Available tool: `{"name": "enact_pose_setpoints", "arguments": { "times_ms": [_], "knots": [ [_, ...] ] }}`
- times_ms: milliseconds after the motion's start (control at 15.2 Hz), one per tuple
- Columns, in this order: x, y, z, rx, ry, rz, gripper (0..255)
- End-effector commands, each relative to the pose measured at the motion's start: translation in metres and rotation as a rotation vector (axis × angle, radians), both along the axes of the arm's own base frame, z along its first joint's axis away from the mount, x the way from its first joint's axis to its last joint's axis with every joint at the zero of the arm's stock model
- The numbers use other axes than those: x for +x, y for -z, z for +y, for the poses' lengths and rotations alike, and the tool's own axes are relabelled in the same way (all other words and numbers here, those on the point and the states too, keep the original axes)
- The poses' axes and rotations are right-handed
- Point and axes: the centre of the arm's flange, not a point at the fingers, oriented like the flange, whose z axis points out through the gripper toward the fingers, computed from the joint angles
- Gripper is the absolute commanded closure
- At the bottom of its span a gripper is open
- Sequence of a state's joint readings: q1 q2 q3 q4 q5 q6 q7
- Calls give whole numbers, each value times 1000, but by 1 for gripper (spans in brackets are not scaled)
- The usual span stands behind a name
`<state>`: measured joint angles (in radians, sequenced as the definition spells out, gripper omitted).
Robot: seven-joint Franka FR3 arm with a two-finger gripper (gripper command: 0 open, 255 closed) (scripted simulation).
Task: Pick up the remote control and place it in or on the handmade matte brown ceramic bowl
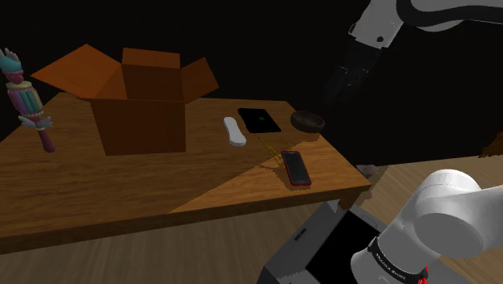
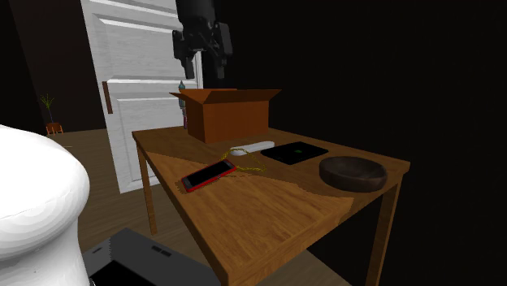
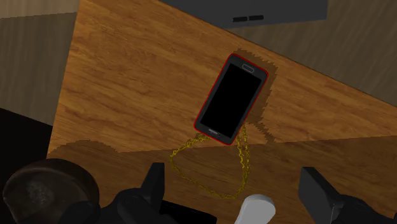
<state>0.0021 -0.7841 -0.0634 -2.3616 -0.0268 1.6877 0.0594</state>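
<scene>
The remote (image 1: 234, 131) is a slim white bar lying flat on the wooden table (image 1: 121, 185), between the cardboard box and a black pad. A dark brown bowl (image 1: 309, 121) sits near the table's far right corner in the shoulder view, with nothing in it. My gripper (image 1: 331, 95) hangs high above the table, over the bowl's side, open and holding nothing. Seen from the wrist, one end of the remote (image 3: 257, 209) shows between the spread fingers (image 3: 153, 184), far below them, and the bowl (image 3: 48, 188) lies off to one side. The remote (image 2: 252, 147), bowl (image 2: 352, 172) and gripper (image 2: 203, 69) also appear from the second exterior camera.
A red-edged phone (image 1: 296, 168) lies near the table's front edge, with a gold chain (image 1: 270, 152) between it and the remote. A black pad (image 1: 259, 119) sits beside the bowl. An open cardboard box (image 1: 141, 101) stands mid-table, a colourful toy (image 1: 28, 101) at the far left. A white door (image 2: 134, 89) stands behind.
</scene>
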Motion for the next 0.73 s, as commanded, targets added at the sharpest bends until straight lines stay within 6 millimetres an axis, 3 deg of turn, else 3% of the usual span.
{"name": "enact_pose_setpoints", "arguments": {
  "times_ms": [0, 660],
  "knots": [
    [0, 0, 0, 0, 0, 0, 0],
    [117, 65, 25, 7, 91, 36, 0]
  ]
}}
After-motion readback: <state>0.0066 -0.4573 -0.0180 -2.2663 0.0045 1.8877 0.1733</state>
